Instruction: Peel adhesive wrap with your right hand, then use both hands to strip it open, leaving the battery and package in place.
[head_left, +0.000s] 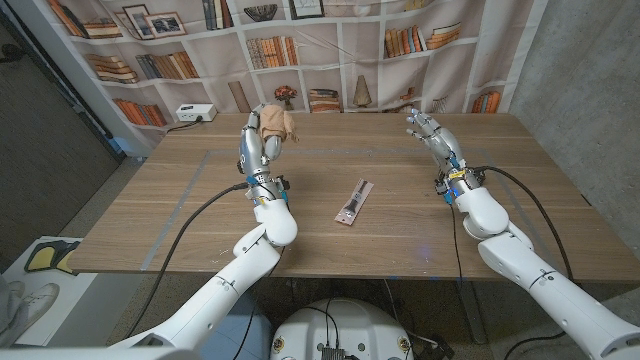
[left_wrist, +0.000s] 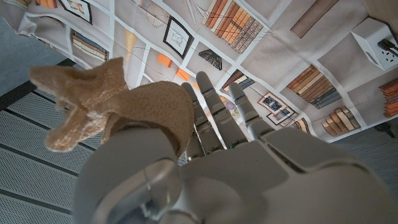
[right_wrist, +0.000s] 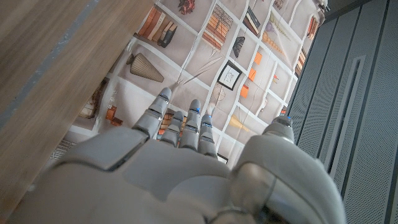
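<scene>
Tan, crumpled wrap (head_left: 273, 121) sat in my left hand (head_left: 258, 142), bunched against the thumb side while the other fingers (left_wrist: 217, 112) stood straight and close together. From the left wrist view the wrap (left_wrist: 118, 106) looked like a rough, fibrous wad stuck up over the hand's (left_wrist: 205, 174) edge, and I could not tell exactly which fingers pinched it.

With the package (head_left: 354, 201) as my landmark: it lay on the wooden table (head_left: 180, 220) near the middle, a narrow strip angled slightly, dark along one part and pinkish at the near end. I could not make out a battery on it at that size. My left hand was raised to the left of the package and farther back, well apart from it, so the wrap hung clear of the package and above the table. My right hand (head_left: 428, 135) was raised to the right of the package and also farther back, well apart, holding nothing, its fingers extended and slightly spread. The right wrist view showed those fingers (right_wrist: 186, 127) reaching out straight, with the table edge (right_wrist: 56, 68) beside them and a bookshelf backdrop (right_wrist: 236, 56) beyond.

Neither hand touched the package.
</scene>
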